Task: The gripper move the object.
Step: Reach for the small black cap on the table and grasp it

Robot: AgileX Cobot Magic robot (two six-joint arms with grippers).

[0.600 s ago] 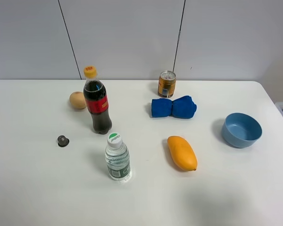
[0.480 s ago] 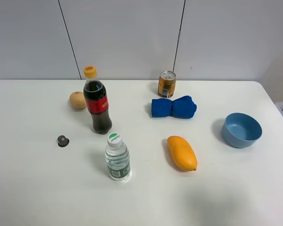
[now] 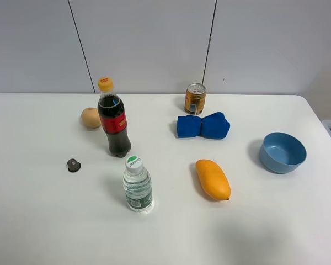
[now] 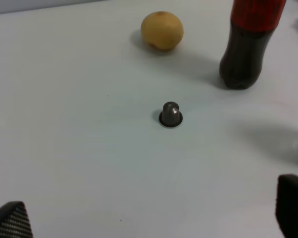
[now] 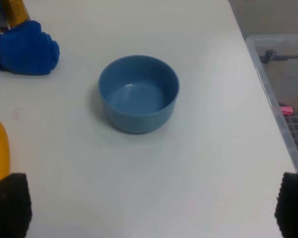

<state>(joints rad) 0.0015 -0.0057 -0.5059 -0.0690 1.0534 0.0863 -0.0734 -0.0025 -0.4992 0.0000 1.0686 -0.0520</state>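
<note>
The object, a tiny dark grey-brown capsule (image 3: 73,164) with a lighter top, stands alone on the white table at the left. In the left wrist view it (image 4: 170,114) lies ahead of my left gripper (image 4: 151,214), which is open and empty, with only its dark fingertips (image 4: 10,221) showing at the frame corners. My right gripper (image 5: 150,204) is open and empty, short of a blue bowl (image 5: 138,92). Neither arm shows in the exterior high view.
A cola bottle (image 3: 114,118) and a beige egg-like ball (image 3: 90,117) stand behind the capsule. A water bottle (image 3: 137,185), a mango (image 3: 212,179), a blue cloth (image 3: 203,125), a can (image 3: 195,98) and the bowl (image 3: 282,152) lie to the right. A clear bin (image 5: 283,89) sits off the table's right edge.
</note>
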